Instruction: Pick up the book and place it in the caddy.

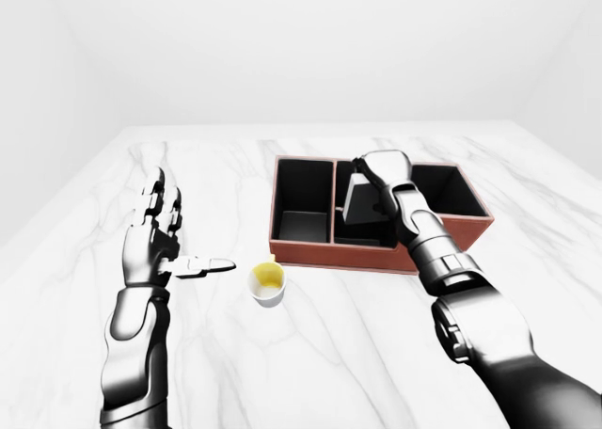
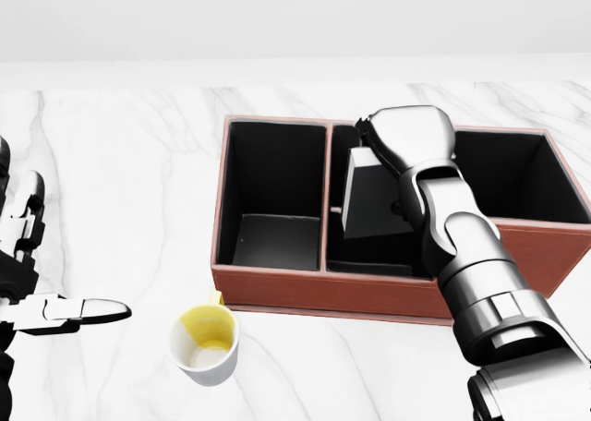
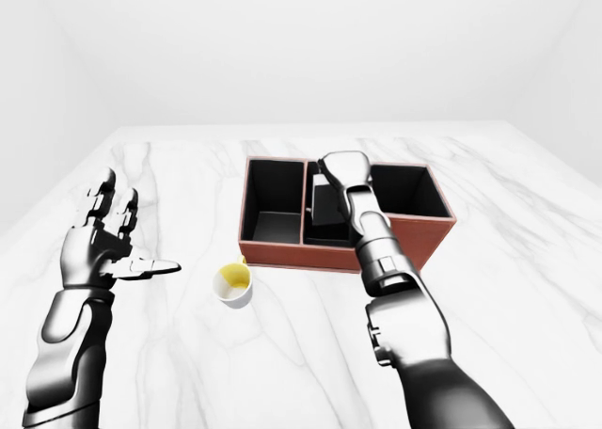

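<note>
right robot hand [image 2: 392, 149] gripping book [image 2: 374, 198] by its top, tilting it into caddy [image 2: 277, 287] middle slot | left robot hand [image 1: 158, 241] splayed wide, idling

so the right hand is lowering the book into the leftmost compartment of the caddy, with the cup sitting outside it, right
Not quite. In the head view the right hand holds the book in the middle compartment of the caddy, not the leftmost one. The cup does sit outside it.

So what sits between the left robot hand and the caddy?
The head view shows a cup, white with a yellow inside, on the marble between the open left robot hand and the caddy. Otherwise that stretch is bare.
</note>
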`<state>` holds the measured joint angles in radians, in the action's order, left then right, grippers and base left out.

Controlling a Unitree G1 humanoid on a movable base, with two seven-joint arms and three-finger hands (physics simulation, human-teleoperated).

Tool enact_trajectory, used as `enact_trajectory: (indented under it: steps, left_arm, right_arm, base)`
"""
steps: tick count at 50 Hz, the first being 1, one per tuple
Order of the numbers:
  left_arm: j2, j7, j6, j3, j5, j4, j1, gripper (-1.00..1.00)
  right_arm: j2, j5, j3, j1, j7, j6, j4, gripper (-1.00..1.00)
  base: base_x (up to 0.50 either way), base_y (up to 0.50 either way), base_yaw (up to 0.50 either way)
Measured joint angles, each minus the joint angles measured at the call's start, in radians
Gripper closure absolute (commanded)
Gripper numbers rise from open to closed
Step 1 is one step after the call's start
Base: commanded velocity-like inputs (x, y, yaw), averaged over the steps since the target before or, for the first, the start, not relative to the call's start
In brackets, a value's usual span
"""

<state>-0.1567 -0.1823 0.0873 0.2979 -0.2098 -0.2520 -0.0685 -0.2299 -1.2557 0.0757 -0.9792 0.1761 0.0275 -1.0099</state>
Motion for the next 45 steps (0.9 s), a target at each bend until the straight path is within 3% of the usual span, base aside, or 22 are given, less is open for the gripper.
enact_trajectory:
  steps: [18,45]
  left_arm:
    - [0.0,-0.005,0.0,0.008,-0.003,0.012,0.009,-1.0]
    - [-0.001,-0.014,0.0,0.02,-0.006,0.022,0.022,-1.0]
  right_arm:
    - [0.016,0.004,0.027,-0.05,0.115,-0.009,-0.193,1.0]
    - [0.043,-0.002,0.029,-0.062,0.22,-0.041,-0.314,1.0]
  base:
    - [0.0,0.0,0.0]
    - [0.0,0.0,0.0]
